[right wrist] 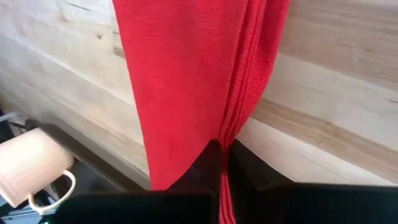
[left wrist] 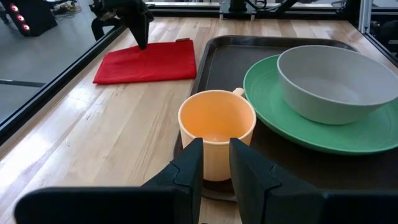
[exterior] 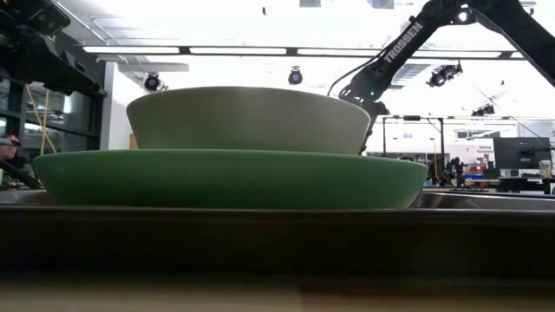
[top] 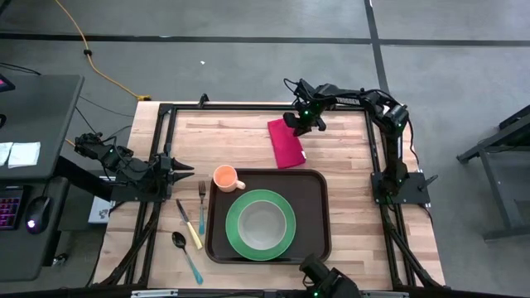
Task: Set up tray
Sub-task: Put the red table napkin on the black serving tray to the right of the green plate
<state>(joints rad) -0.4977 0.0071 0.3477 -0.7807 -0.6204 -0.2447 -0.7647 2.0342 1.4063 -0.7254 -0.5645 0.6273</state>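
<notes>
**Napkin pinched at its edge; a drag or a slip is the risk**

The large dark brown rectangular plastic tray (top: 319, 217) is set near the front of the pale wooden table (top: 348, 157); a round green plate (top: 234, 233) with a grey bowl (top: 262, 223) is carried on it, and an orange plastic cup (top: 224, 177) stands at its far left corner. The right gripper (right wrist: 222, 152) is clamped on the edge of the folded red cloth napkin (top: 286, 141) just behind the tray; if lifted by so little fabric, the cloth may be let slip or unfold. The left gripper (left wrist: 215, 163) is held just beside the cup, jaws slightly apart and empty; the cup could be knocked if it is advanced.
</notes>
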